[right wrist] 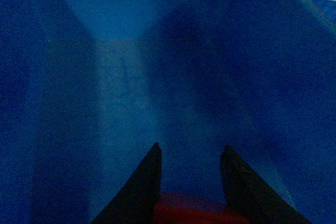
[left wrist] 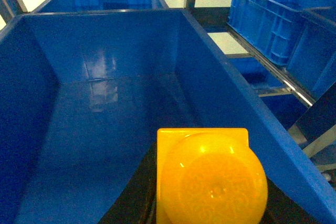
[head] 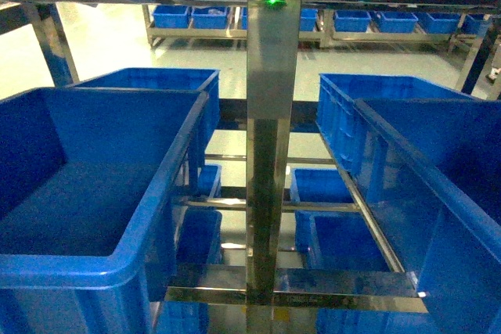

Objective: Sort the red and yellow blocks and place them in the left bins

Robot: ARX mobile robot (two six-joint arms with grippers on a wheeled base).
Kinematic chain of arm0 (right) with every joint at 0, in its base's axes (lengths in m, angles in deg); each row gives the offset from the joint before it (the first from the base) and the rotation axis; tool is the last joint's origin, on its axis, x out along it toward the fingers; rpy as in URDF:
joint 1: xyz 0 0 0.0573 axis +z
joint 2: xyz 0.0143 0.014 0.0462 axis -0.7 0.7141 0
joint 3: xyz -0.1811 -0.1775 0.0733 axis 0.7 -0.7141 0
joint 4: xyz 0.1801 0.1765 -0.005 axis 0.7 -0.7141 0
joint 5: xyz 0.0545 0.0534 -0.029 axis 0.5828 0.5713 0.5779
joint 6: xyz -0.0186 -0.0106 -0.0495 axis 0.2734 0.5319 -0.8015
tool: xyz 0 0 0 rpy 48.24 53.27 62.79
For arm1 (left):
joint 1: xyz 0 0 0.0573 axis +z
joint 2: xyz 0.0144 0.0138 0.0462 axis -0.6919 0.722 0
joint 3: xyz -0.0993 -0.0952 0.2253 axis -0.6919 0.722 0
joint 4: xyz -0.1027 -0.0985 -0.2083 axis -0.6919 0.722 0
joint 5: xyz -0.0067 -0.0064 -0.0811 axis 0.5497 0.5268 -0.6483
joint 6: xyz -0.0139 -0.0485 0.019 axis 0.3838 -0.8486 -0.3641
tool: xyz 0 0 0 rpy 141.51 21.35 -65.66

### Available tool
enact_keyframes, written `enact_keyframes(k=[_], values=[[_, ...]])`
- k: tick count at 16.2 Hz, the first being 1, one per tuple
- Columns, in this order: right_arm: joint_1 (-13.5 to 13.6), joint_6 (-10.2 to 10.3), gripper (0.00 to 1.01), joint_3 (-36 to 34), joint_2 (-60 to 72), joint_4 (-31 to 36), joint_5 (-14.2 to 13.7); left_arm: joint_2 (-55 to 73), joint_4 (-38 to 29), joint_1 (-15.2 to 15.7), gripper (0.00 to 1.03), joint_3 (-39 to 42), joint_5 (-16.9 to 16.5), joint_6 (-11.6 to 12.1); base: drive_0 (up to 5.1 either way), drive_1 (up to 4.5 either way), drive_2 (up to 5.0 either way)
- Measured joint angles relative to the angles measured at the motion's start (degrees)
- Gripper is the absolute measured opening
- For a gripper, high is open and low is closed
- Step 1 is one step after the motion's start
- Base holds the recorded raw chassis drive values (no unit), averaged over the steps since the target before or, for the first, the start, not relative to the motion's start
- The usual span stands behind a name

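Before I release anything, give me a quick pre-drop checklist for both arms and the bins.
1. Yellow block held by left end effector: ok, it fills the bottom of the left wrist view.
2. Yellow block over the near left bin: ok, bin interior lies beyond and below it.
3. Near left bin has nothing in it: ok, bare floor in the visible part.
4. Red block in right end effector: ok, red shows between the fingers.
5. Right end effector over a left bin: cannot tell; only blue walls show.
6. Arms visible in head view: not ok, neither appears.
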Motion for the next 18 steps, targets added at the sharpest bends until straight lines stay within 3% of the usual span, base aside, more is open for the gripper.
enact_keyframes(k=[6, 8, 11, 15, 18], values=[[0.61, 0.70, 0.76, -0.33, -1.22, 0.59, 0.42, 0.00, -0.02, 0.00, 0.27, 0.00, 0.00, 0.00, 0.0, 0.00, 0.0], [0.63, 0.90, 0.98, -0.33, -1.22, 0.46, 0.42, 0.00, -0.02, 0.00, 0.27, 0.00, 0.00, 0.00, 0.0, 0.00, 0.0], [1.42, 2.10, 0.98, -1.86, -3.78, -0.94, 1.51, 0.00, -0.02, 0.00, 0.27, 0.00, 0.00, 0.00, 0.0, 0.00, 0.0], [5.31, 6.16, 0.98, -8.81, -18.38, -6.40, 5.75, 0.00, -0.02, 0.00, 0.27, 0.00, 0.00, 0.00, 0.0, 0.00, 0.0], [7.63, 9.07, 0.98, -15.67, -31.15, -13.27, 6.75, 0.00, -0.02, 0.00, 0.27, 0.00, 0.00, 0.00, 0.0, 0.00, 0.0]])
